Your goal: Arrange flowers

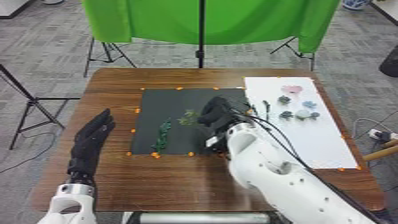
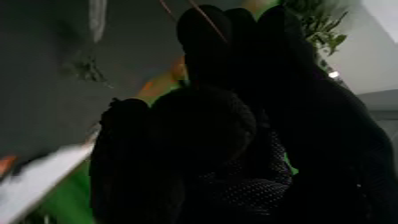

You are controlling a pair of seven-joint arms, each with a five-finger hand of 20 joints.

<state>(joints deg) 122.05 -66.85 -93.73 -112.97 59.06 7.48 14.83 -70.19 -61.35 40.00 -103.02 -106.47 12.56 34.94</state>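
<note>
A: Logging from my console. How do the flowers look?

B: Small, ruffled heads on the white sheet (image 1: pixel 324 145), right side of the desk (image 1: pixel 115 82). Pink flower (image 1: pixel 291 89) farthest off, soft and pale. Dark grey-green flower (image 1: pixel 284 99) just nearer. Pale blue flower (image 1: pixel 309 104) to the right of that. Grey-white flower (image 1: pixel 303 114) nearer again, with dark heads close around it. Petals too small for me to make out.

A: And the greenery?

B: Dark green sprig (image 1: pixel 163 135) on the left part of the black mat (image 1: pixel 169 100): long, narrow, leafy down its length, pointing away from me. Pale green sprig (image 1: pixel 187 118) near the mat's middle: looser, wispy, yellowish. Slim green stem (image 1: pixel 266 106) at the sheet's left side, near my right robot hand (image 1: pixel 216 112).

A: State of that one?

B: Over the mat's right part. It is narrow; I cannot tell whether it is holding anything. Its wrist view gives me leafy greenery (image 2: pixel 329 37) right beside the black glove, thin pointed leaves, olive to bright green. Can't tell if they touch.

A: Left robot hand (image 1: pixel 93 135)?

B: At the desk's left, outside the mat. Fingers extended, pointing toward the far side, nothing held.
</note>
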